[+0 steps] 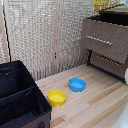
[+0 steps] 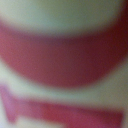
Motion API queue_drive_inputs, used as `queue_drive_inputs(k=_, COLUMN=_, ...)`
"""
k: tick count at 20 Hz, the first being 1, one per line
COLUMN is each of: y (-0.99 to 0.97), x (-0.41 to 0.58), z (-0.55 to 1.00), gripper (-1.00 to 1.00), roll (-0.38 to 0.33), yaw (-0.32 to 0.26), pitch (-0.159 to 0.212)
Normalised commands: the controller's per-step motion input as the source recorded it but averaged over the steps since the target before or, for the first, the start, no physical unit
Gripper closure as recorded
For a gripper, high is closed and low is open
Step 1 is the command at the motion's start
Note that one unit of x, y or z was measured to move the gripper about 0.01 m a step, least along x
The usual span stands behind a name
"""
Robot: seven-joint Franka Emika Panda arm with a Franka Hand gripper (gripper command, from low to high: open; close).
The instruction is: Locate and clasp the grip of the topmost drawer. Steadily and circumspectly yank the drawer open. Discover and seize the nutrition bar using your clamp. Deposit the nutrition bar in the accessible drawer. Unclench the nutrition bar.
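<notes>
Black bin point(image 1: 20, 95) sits near left, yellow bowl point(image 1: 56, 97) and blue bowl point(image 1: 77, 84) mid-floor, open wood around them. Far right, top drawer point(image 1: 106, 39) is out, bar point(image 1: 104, 4) above. Wrist view blurred red; gripper state unclear.

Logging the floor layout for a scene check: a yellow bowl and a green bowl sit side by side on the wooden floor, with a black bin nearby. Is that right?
Not quite. The second bowl is blue, not green, as the exterior view shows. The rest holds: it sits beside the yellow bowl on the wooden floor, with the black bin nearby.
</notes>
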Motion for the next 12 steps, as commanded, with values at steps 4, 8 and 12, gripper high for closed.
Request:
queue_drive_inputs(k=4, y=-0.94, x=0.064, z=0.57, gripper=1.00, roll=0.099, yaw=0.000, pitch=0.076)
queue_drive_inputs(k=8, y=-0.93, x=0.111, z=0.34, gripper=1.00, roll=0.090, yaw=0.000, pitch=0.068)
queue_drive_inputs(k=12, y=-0.99, x=0.316, z=0.05, gripper=1.00, roll=0.044, yaw=0.013, pitch=0.017)
